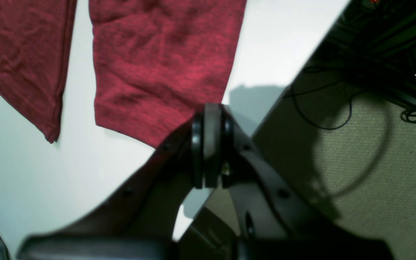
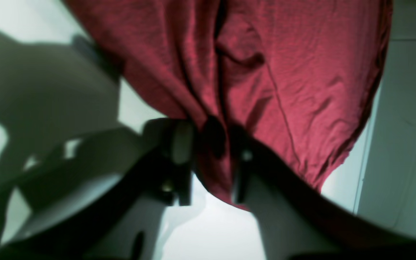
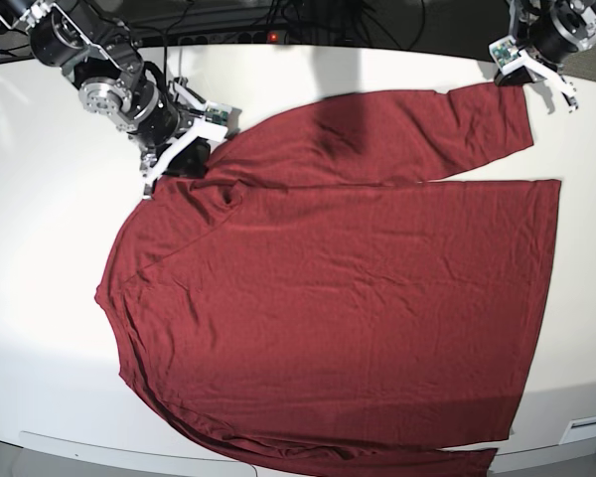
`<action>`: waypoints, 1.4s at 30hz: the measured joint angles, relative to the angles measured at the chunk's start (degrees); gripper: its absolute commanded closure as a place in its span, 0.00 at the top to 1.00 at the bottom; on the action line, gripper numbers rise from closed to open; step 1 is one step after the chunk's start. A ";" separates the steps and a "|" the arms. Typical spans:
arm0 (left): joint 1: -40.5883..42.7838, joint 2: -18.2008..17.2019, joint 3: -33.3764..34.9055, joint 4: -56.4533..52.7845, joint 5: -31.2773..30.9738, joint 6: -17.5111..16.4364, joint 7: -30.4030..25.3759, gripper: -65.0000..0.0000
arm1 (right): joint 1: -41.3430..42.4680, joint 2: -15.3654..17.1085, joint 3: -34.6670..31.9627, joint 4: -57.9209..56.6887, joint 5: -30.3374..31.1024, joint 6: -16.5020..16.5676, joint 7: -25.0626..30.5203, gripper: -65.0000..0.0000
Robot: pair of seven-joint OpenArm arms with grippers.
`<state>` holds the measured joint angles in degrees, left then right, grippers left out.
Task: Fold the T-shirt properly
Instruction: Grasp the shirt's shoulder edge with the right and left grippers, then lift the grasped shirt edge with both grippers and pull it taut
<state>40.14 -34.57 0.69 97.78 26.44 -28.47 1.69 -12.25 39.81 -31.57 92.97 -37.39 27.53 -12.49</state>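
Bunching between the right gripper (image 2: 208,159) jaws, the T-shirt (image 3: 338,298) shoulder lay pinched; the left gripper (image 1: 211,144), closed, held the corner of the sleeve cuff (image 1: 150,115).

- Left gripper (image 1: 212,144): jaws pressed together, pads meeting with no gap; the thin edge of the sleeve between them.
- T-shirt (image 1: 164,68): dark red fabric is held up off the white table (image 1: 31,162) by the pincer tips; the cuff-like hem ends just at the tips.
- A second portion of the fabric sits further left of the pincer, apart from the first.
- Carpeted floor (image 1: 374,180) and dark cables (image 1: 323,122) lie to the pincer's right, beyond the table edge.
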 measured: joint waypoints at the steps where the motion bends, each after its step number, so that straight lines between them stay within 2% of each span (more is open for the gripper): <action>1: 0.00 -0.02 0.00 0.00 0.00 0.00 0.00 0.00 | -0.02 0.00 -0.02 -0.02 0.02 0.04 0.00 0.06; 2: 0.00 -0.02 0.00 0.00 0.00 0.00 0.00 0.00 | -0.02 -0.02 -0.04 -0.13 0.02 -0.04 -0.04 0.00; 6: 0.00 0.00 0.00 0.00 -0.02 0.24 0.00 0.00 | -0.17 0.00 -0.15 0.07 0.04 -4.42 -1.62 0.00; 9: 0.07 0.02 -0.39 0.63 -4.15 1.95 0.68 0.00 | -0.15 0.98 -0.15 2.40 3.61 -6.69 -3.32 0.00; 11: 0.20 0.00 -1.55 2.05 -7.30 1.40 1.66 0.00 | -0.35 2.64 0.15 4.37 7.82 -6.05 -4.09 0.00; 16: 0.46 0.15 -6.54 8.50 -14.34 1.49 1.38 0.00 | -0.35 2.89 5.05 7.61 13.38 -6.03 -4.96 0.00; 19: -0.35 0.00 -9.42 10.73 -16.20 1.49 1.55 0.00 | -0.28 2.89 7.28 7.96 15.50 -6.05 -4.76 0.00; 23: -3.37 0.17 -9.97 10.86 -17.86 1.49 3.10 0.00 | 0.37 2.80 8.35 7.91 15.50 -5.86 -4.96 0.00; 24: -4.28 0.31 -9.97 10.86 -18.53 2.16 3.63 0.00 | 0.90 2.62 8.39 7.91 15.56 -5.88 -4.96 0.00; 27: -7.13 0.31 -9.97 10.84 -20.39 7.80 6.03 0.00 | 2.78 0.96 8.57 7.91 18.56 -5.84 -5.09 0.00; 29: -9.09 0.28 -9.99 10.84 -20.15 9.51 6.67 0.00 | 3.76 -0.74 8.57 7.58 18.71 -5.86 -5.14 0.00; 33: -11.34 0.31 -9.97 9.86 -20.63 9.27 7.30 0.00 | 6.03 -3.54 8.55 5.77 18.58 -5.38 -5.22 0.00; 39: -13.88 0.24 -9.97 4.24 -22.34 9.18 7.23 0.00 | 8.46 -4.79 8.57 3.50 21.05 -4.15 -5.57 0.00; 42: -14.08 0.28 -9.97 2.95 -23.45 4.33 7.50 0.00 | 9.07 -5.07 8.57 2.62 21.09 -4.11 -5.46 0.00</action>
<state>26.06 -34.28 -9.28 100.73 2.98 -24.14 9.19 -3.18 34.74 -23.00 95.59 -16.29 23.42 -17.96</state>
